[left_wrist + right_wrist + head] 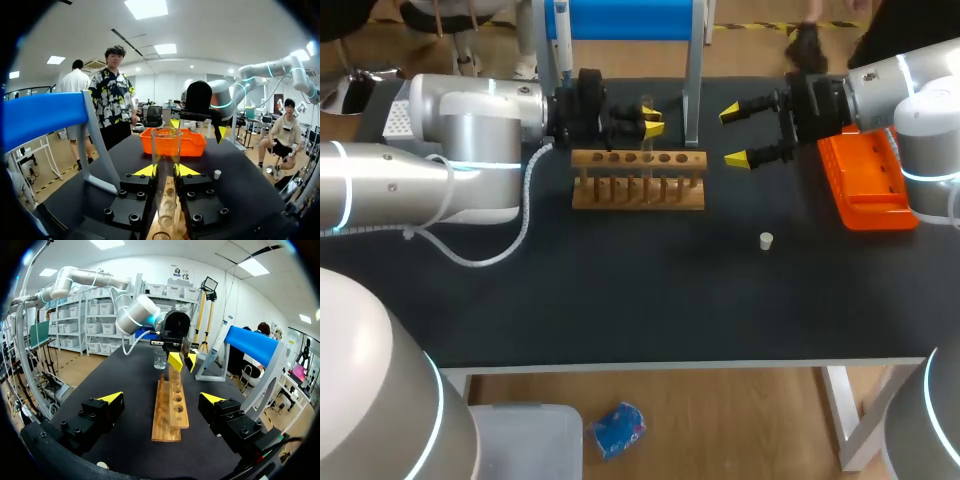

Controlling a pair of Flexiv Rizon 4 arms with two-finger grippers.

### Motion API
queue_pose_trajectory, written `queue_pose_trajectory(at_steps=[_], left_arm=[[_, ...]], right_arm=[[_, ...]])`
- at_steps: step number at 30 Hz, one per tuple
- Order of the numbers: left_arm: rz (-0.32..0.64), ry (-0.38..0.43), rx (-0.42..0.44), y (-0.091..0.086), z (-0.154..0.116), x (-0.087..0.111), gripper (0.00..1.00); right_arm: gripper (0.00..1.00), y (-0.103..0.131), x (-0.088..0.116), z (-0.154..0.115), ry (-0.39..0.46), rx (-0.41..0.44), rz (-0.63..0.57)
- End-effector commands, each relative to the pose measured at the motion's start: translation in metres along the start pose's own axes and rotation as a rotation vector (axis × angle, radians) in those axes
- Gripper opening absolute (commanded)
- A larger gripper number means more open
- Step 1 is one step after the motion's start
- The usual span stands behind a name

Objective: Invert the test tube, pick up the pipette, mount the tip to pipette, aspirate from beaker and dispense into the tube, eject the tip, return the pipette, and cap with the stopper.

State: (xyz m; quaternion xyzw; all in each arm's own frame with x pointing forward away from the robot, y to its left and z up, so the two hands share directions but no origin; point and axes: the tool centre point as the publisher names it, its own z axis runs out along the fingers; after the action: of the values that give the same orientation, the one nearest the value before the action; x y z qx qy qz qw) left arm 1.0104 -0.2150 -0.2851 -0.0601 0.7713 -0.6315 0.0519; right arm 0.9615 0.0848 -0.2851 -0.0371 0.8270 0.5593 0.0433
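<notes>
- Left hand (652, 122): closed on the tube (166, 150), one yellow tip on each side of the glass, about mid-length.
- Right hand (735, 135): wide open, empty, off the rack's (638, 190) right end, near the orange tray (865, 190).
- Tube location: over the back row of the rack, towards its middle. In the left wrist view the lower end runs down to the wood; can't tell if it is in a hole yet.
- Tube axis: long axis upright, open mouth up, closed end down. The invert looks done, seating not confirmed.
- Step in hand, by my reading: set the tube mouth-up in a rack hole.
- To do it well: keep the axis plumb and centre the closed end over one hole. Lower straight down with no side drag on the rim.
- Release only once the rack carries the tube. Open just enough to clear, then back out level so the tips don't tip the glass.
- Also noted: stopper (766, 240) alone on the worktop (620, 290), well right of the rack; pipette (561, 40) hanging on the blue stand; beaker (160, 360) off the rack's left end.
</notes>
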Motion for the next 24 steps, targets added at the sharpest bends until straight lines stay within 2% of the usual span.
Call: queue_pose_trajectory(at_steps=[1,16,17,18,19,24], left_arm=[[0.002,-0.012,0.016,0.003,-0.001,0.0,0.0],[-0.01,-0.022,0.021,0.008,-0.006,0.001,0.0],[-0.01,-0.021,0.013,0.008,-0.006,0.001,0.06],[-0.009,-0.022,0.009,0.007,-0.005,0.001,0.77],[-0.008,-0.021,0.008,0.006,-0.005,0.001,1.0],[0.012,-0.019,-0.02,-0.002,-0.006,0.0,1.0]], right_arm=[[1.0,0.0,0.0,0.0,0.0,0.001,-0.001],[1.0,0.0,0.0,0.0,0.0,0.001,-0.001],[1.0,0.0,0.0,0.0,0.0,0.001,-0.001],[1.0,0.0,0.0,0.0,0.0,0.001,-0.001],[1.0,0.0,0.0,0.0,0.0,0.001,-0.001],[1.0,0.0,0.0,0.0,0.0,0.001,-0.001]])
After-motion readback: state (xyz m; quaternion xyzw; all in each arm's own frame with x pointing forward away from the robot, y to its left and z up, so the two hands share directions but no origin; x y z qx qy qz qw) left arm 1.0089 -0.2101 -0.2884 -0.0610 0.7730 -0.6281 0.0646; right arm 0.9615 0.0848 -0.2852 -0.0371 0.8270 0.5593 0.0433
